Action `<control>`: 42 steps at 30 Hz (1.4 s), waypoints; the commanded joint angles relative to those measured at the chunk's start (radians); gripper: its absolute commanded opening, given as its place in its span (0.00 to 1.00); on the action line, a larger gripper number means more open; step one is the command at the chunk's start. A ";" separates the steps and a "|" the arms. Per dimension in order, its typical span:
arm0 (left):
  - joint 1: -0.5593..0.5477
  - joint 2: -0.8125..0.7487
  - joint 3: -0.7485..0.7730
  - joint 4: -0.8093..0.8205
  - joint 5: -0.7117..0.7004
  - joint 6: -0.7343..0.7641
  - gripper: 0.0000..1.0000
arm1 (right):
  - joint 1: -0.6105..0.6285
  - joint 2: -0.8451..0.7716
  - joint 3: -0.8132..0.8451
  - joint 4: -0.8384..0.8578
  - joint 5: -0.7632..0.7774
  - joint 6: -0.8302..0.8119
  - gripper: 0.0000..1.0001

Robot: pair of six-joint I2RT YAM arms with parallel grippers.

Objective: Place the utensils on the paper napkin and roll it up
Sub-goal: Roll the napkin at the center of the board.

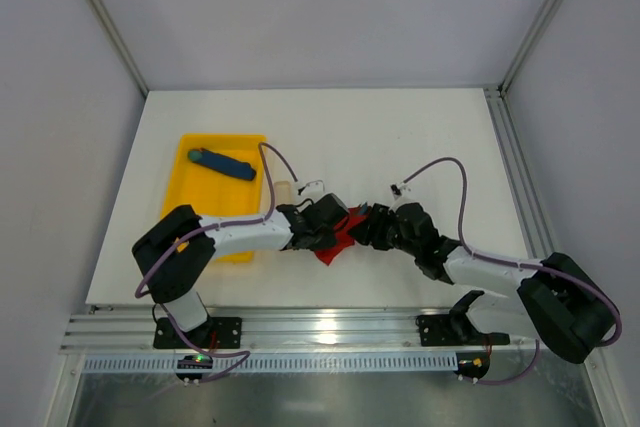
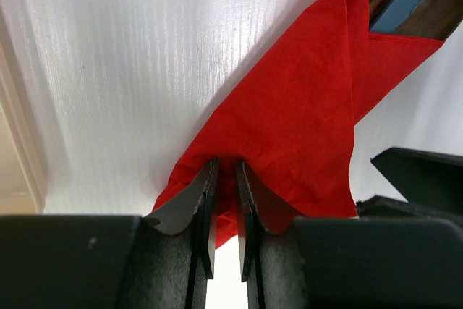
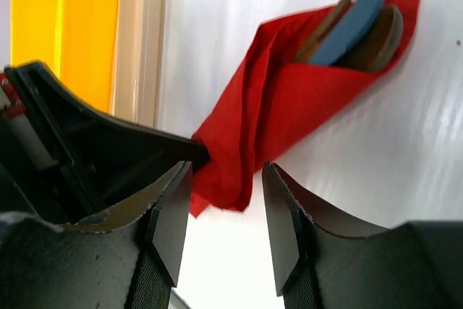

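The red paper napkin (image 1: 338, 239) lies folded into a narrow wrap at the table's near middle. Brownish wooden utensils (image 3: 376, 37) and a slate-blue flat piece (image 3: 354, 23) poke out of its far open end. My left gripper (image 2: 225, 168) is shut on the napkin's (image 2: 289, 128) near corner, with red paper pinched between the pads. My right gripper (image 3: 226, 175) is open. The same end of the napkin (image 3: 289, 106) sits just ahead of the gap between its fingers, touching neither. In the top view the right gripper (image 1: 366, 227) and the left gripper (image 1: 322, 231) meet over the wrap.
A yellow tray (image 1: 195, 152) stands at the left and holds a blue stick-shaped object (image 1: 222, 163). A pale strip runs along the tray's (image 3: 65, 27) right side. The left arm's black finger (image 3: 108, 150) reaches in close to my right gripper.
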 commanded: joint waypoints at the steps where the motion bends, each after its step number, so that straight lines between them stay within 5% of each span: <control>1: -0.010 0.000 0.004 -0.024 -0.042 -0.022 0.20 | -0.012 0.076 0.086 -0.028 0.019 -0.041 0.50; 10: -0.018 -0.007 -0.007 -0.021 -0.050 -0.033 0.20 | -0.018 0.260 0.195 -0.008 0.009 -0.075 0.48; 19: -0.018 0.009 -0.011 -0.014 -0.044 -0.052 0.21 | -0.018 0.231 0.049 0.154 0.026 -0.056 0.04; 28: -0.018 -0.013 -0.007 -0.016 -0.043 -0.058 0.24 | -0.015 0.240 0.040 0.223 0.017 -0.095 0.04; 34: -0.018 -0.092 0.061 -0.091 -0.113 0.066 0.25 | -0.015 0.222 0.064 0.170 0.054 -0.127 0.04; 42: -0.018 -0.146 0.035 -0.063 -0.011 0.189 0.27 | -0.017 0.277 0.084 0.220 -0.009 -0.181 0.04</control>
